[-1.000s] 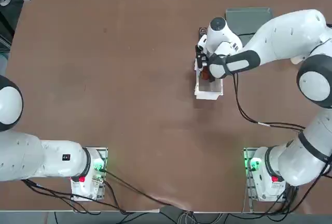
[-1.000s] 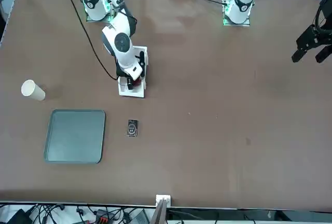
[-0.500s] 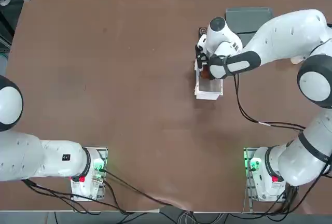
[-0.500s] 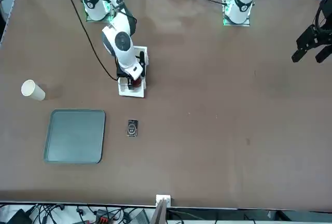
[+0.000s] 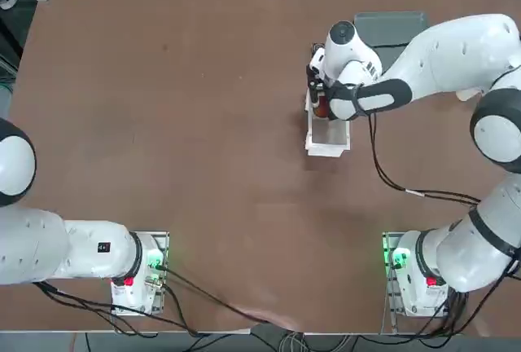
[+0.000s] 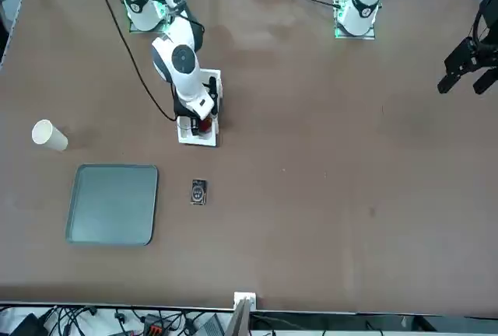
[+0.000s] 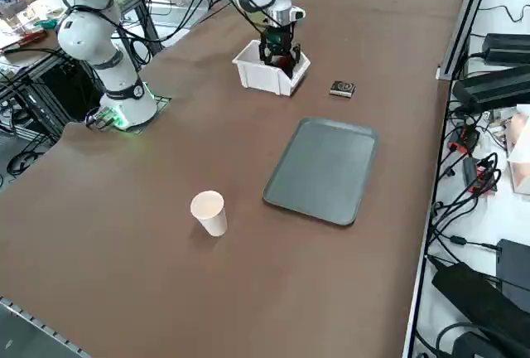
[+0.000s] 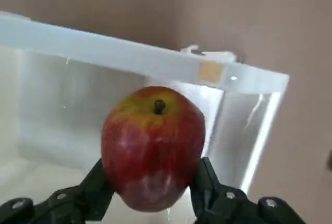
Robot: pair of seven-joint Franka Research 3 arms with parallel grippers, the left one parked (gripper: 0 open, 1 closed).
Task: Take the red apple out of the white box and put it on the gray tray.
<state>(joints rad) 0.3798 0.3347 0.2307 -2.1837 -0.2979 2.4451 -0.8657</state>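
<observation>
upper right of centre in the top view: right gripper (image 5: 319, 101), jaws pinching the red apple (image 8: 153, 147) from both sides, stem up, over the far end of the white box (image 5: 327, 139).

- red apple: in the wrist view it sits between the two dark fingers (image 8: 97, 186), with the box's inner wall and rim behind it; it appears clear of the box floor, though whether it is above the rim cannot be told. in the front view it shows as a small red spot (image 6: 205, 125) at the gripper tip, upper left of centre.
- white box: open-topped, on the brown surface (image 5: 203, 124); no other contents can be made out.
- gray tray (image 6: 113, 204): lower left in the front view, bare, well apart from the box.
- small black object (image 6: 198, 192): on the surface between box and tray, just beside the tray's edge.
- white paper cup (image 6: 49, 135): upright, left edge of the front view, near the tray.

step in hand, by judgement: extraction, apple grasped and coming out of the box. next move calls for a straight lift until the apple clears the rim, then a carry to the tray and a low release so the round fruit does not roll.
</observation>
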